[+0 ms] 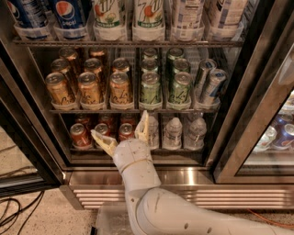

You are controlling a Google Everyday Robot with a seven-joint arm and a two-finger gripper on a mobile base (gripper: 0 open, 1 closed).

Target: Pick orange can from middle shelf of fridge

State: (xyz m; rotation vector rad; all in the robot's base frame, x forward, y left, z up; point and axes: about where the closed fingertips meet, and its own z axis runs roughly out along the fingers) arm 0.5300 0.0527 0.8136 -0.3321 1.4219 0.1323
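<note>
The fridge [41, 137] stands open in front of me. Its middle shelf [133, 110] holds golden-orange cans in three lanes at the left; the front ones are at the left [59, 88], middle [89, 87] and right [119, 87]. Pale green cans [150, 88] stand to their right. My gripper [120, 129] is open and empty, its fingers spread wide. It sits just below the middle shelf's front rail, under the right orange can and in front of the short red cans [80, 134] on the bottom shelf.
Large cans [69, 13] fill the top shelf. Small clear bottles [173, 133] stand on the bottom shelf at the right. Two tilted silver cans [207, 85] lean at the middle shelf's right end. The ribbed steel base [183, 193] lies below. A second door [257, 114] stands right.
</note>
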